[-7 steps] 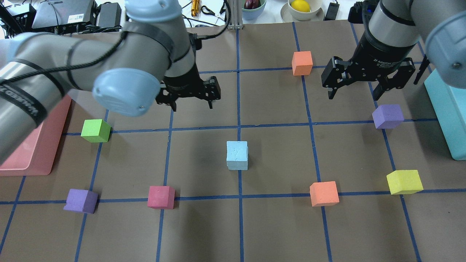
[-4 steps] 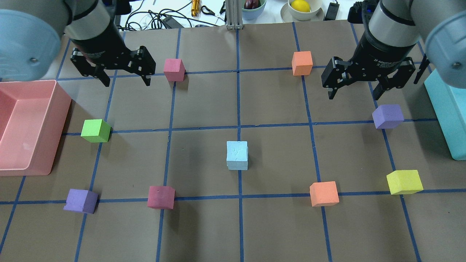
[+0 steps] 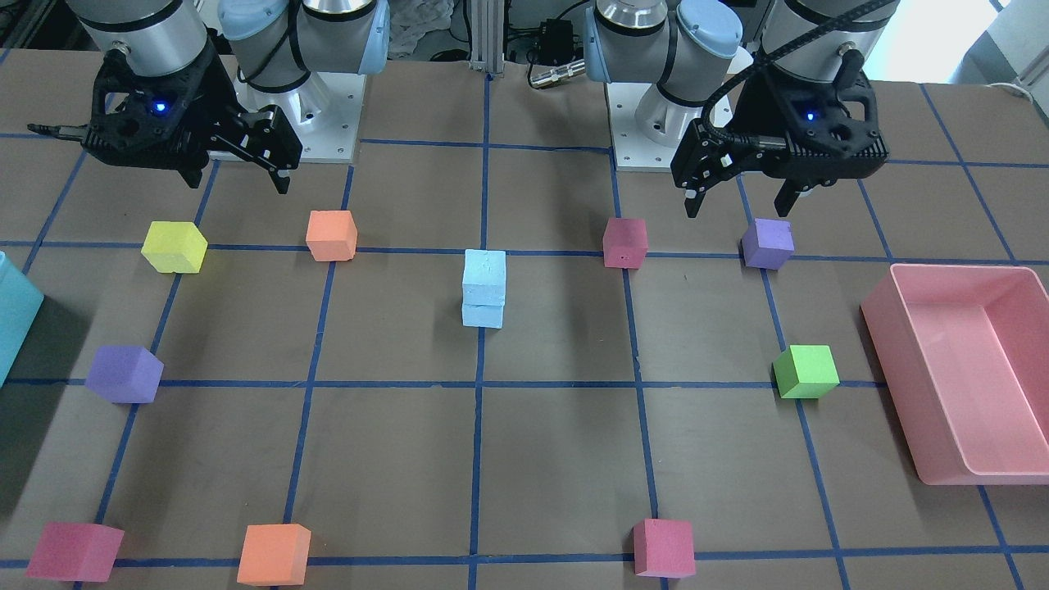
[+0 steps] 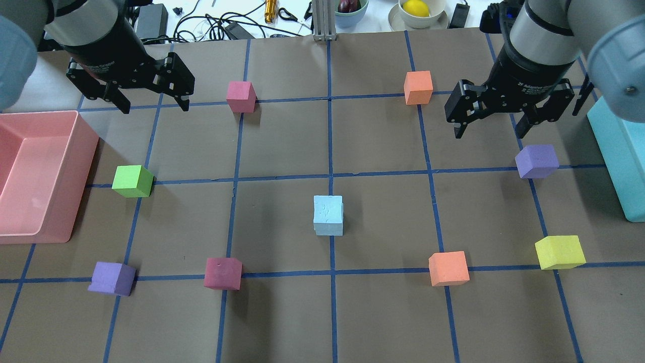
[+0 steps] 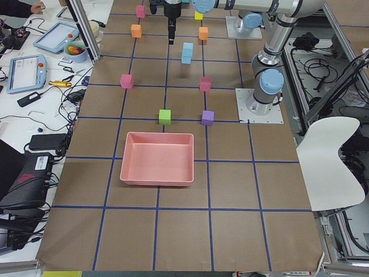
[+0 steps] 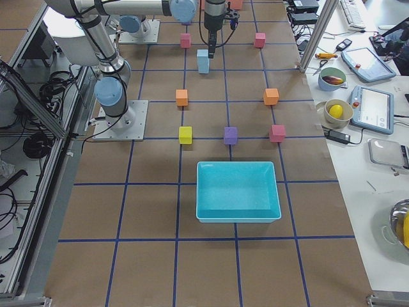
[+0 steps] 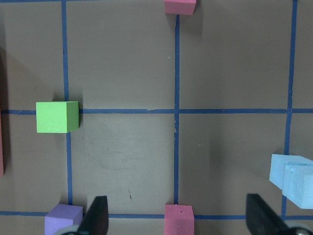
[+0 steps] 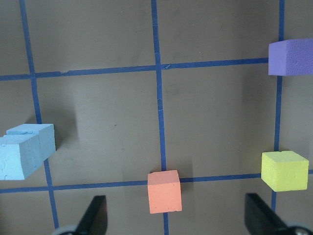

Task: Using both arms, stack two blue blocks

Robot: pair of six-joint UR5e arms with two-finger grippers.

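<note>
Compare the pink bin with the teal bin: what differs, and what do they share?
The pink bin is salmon pink; the teal bin is bright teal. The pink bin lies on the robot's left side; the teal bin lies on its right. Both are rectangular, open-topped and empty.

Lit brightly and evenly from overhead, without harsh glare on the brown table (image 4: 383, 312). Soft, faint shadows beside the blue blocks (image 3: 483, 288) and the other cubes (image 3: 806, 370); deeper shade next to the teal bin (image 3: 15, 315) in the front-facing view, blown-out white at its top right corner. Sharp throughout, apart from the blurred blue joint cap (image 4: 617, 60) close to the overhead lens.
</note>
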